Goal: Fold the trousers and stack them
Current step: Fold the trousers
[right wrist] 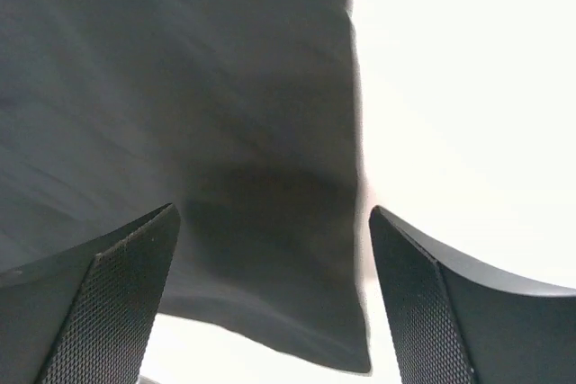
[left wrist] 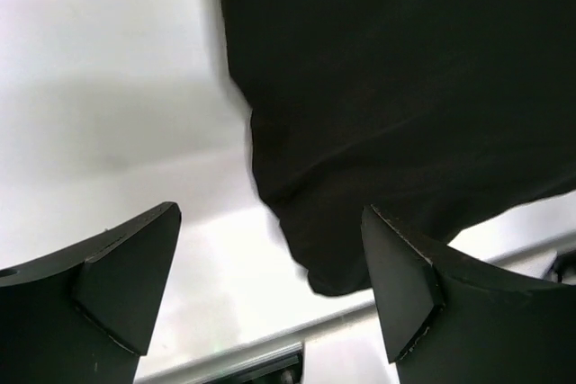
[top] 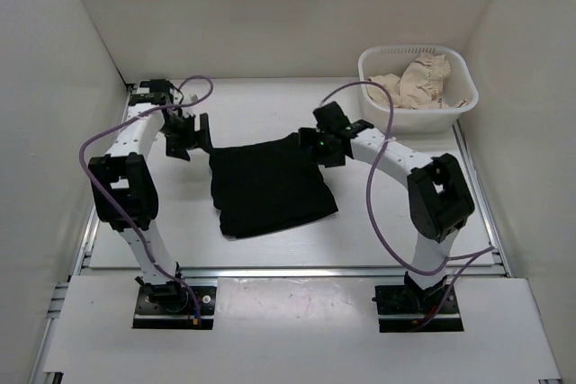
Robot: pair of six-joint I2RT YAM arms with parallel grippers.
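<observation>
The black trousers (top: 270,184) lie folded into a rough square in the middle of the table. My left gripper (top: 191,139) is open and empty just off the fold's far left corner. In the left wrist view (left wrist: 270,303) the trousers (left wrist: 405,96) fill the upper right, with one corner between the fingers. My right gripper (top: 317,143) is open and empty over the fold's far right corner. In the right wrist view (right wrist: 270,303) the trousers (right wrist: 180,114) lie under and between the fingers.
A white basket (top: 418,78) holding beige cloth (top: 421,80) stands at the back right. White walls close in the table on the left, back and right. A metal rail (top: 288,271) runs along the near edge.
</observation>
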